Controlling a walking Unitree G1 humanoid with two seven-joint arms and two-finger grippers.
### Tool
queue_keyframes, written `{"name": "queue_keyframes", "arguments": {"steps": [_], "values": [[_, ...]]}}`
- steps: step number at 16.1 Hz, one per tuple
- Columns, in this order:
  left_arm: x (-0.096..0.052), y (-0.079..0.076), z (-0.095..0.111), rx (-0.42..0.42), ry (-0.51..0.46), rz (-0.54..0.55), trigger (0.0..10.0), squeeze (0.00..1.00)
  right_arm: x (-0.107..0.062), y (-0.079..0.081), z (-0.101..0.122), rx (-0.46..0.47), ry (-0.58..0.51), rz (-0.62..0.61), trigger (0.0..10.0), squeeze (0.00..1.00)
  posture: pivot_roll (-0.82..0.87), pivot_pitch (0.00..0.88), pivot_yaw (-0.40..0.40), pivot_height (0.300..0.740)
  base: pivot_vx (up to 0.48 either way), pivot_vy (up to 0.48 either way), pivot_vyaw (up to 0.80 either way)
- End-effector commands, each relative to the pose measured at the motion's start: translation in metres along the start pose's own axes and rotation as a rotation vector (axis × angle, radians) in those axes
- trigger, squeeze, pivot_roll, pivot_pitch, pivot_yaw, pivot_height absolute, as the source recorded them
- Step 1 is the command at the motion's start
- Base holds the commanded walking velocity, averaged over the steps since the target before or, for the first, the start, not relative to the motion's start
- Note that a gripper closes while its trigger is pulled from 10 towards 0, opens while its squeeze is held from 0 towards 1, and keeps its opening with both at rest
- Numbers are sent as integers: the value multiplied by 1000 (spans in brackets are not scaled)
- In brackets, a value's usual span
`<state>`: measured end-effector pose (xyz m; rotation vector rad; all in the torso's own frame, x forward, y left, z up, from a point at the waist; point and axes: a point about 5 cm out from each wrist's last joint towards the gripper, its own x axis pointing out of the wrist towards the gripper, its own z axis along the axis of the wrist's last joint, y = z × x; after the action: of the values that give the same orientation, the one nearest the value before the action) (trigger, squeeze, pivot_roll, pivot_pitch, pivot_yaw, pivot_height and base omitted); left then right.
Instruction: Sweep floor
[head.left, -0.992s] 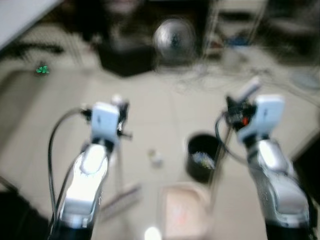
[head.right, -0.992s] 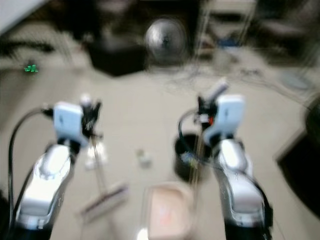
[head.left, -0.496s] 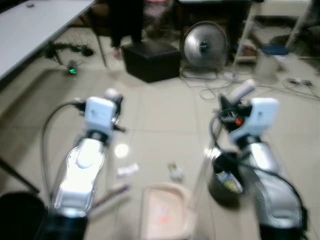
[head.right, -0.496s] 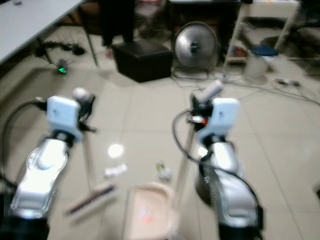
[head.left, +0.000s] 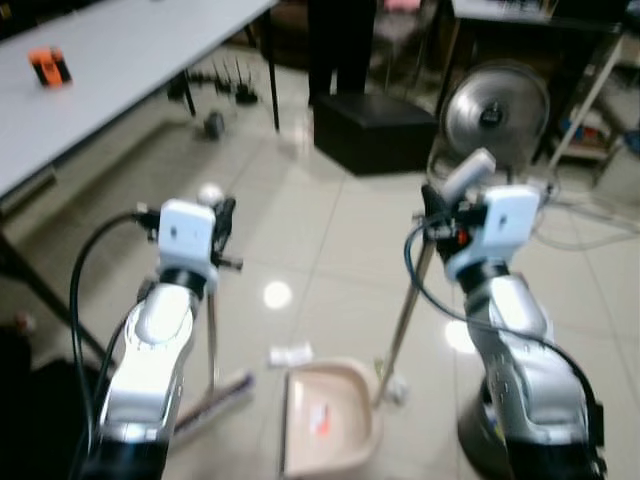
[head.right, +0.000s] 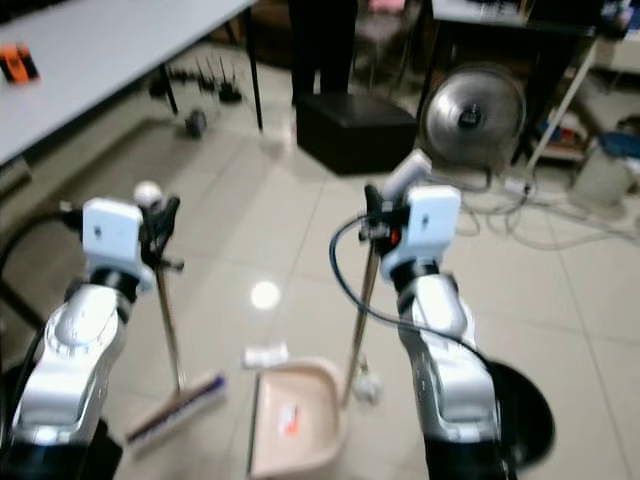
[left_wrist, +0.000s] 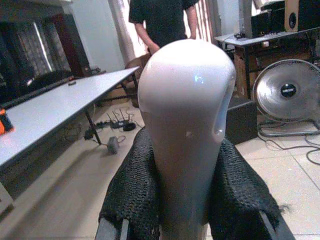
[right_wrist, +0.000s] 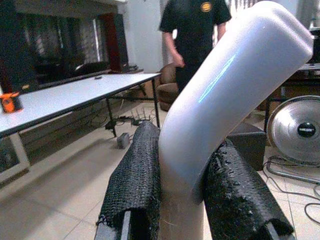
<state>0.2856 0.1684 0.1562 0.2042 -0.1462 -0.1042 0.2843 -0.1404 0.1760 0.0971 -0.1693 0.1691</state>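
Broom (head.right: 172, 400) stood at the lower left of the right eye view, its thin pole rising from a flat brush head with dark bristles that rested on the pale tile floor (head.right: 300, 230), and its rounded white handle top (left_wrist: 186, 115) sat clamped between the black padded fingers (left_wrist: 131, 200) of the left gripper (head.right: 155, 222). Just beside it, at lower centre, lay the pinkish dustpan (head.right: 292, 418), its long pole slanting up to a bent grey grip (right_wrist: 230, 95) on which the right gripper (head.right: 385, 215) was closed. A scrap of white litter (head.right: 265, 355) lay on the tile touching the pan's upper edge, and a second small piece (head.right: 366, 385) sat near the foot of the dustpan pole; both looked light and likely to skid. The likely trouble from here: a stroke angled wrongly could flick the scrap past the pan, or the pan could lift off the tile if its pole tilted, letting debris slide under. A black bin (head.right: 525, 425) stood at the lower right behind the right arm, close enough to be knocked. Farther off were a black box (head.right: 352, 130), a floor fan (head.right: 472, 108), loose cables (head.right: 560, 215), a grey table (head.right: 110, 50) and a person (right_wrist: 197, 35) standing
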Motion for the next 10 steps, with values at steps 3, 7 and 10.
{"name": "queue_keyframes", "arguments": {"steps": [3,7,10], "values": [[5,-9,12,-9,-54,-27,10000,0,-1,-10,5,-42,-25,-25,10000,0,-19,0,2,740,480,0,0],[8,-9,12,-1,-59,-41,10000,0,-2,-12,5,-50,-32,-36,10000,0,-24,0,18,740,480,0,0],[10,-10,13,0,-63,-50,10000,0,-3,-15,4,-56,-32,-44,10000,0,-22,0,20,740,480,0,0]]}}
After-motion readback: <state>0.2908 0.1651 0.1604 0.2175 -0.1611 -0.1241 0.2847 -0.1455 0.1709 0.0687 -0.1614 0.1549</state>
